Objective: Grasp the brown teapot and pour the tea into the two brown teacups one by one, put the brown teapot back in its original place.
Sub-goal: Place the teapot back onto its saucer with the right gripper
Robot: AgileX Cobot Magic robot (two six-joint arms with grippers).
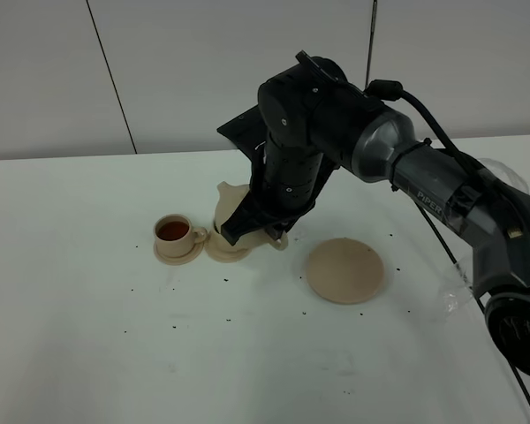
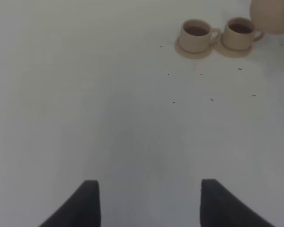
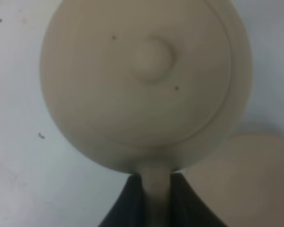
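My right gripper (image 1: 250, 226) is shut on the loop handle of the brown teapot (image 1: 230, 207), held just above the table beside the teacups. In the right wrist view the teapot (image 3: 146, 80) fills the frame, its handle pinched in the gripper (image 3: 156, 184). One teacup (image 1: 174, 231) holds dark tea on its small saucer; the other is hidden behind the teapot there. The left wrist view shows both teacups (image 2: 196, 34) (image 2: 239, 33) with tea, the teapot (image 2: 273, 14) next to them. The wide saucer (image 1: 344, 269) lies bare to the right. My left gripper (image 2: 149, 203) is open over bare table.
Small dark specks are scattered over the white table (image 1: 115, 353). The right arm's black links (image 1: 406, 168) stretch from the right edge across the middle. A white wall stands behind the table. A round beige saucer edge (image 3: 255, 179) shows beside the teapot in the right wrist view.
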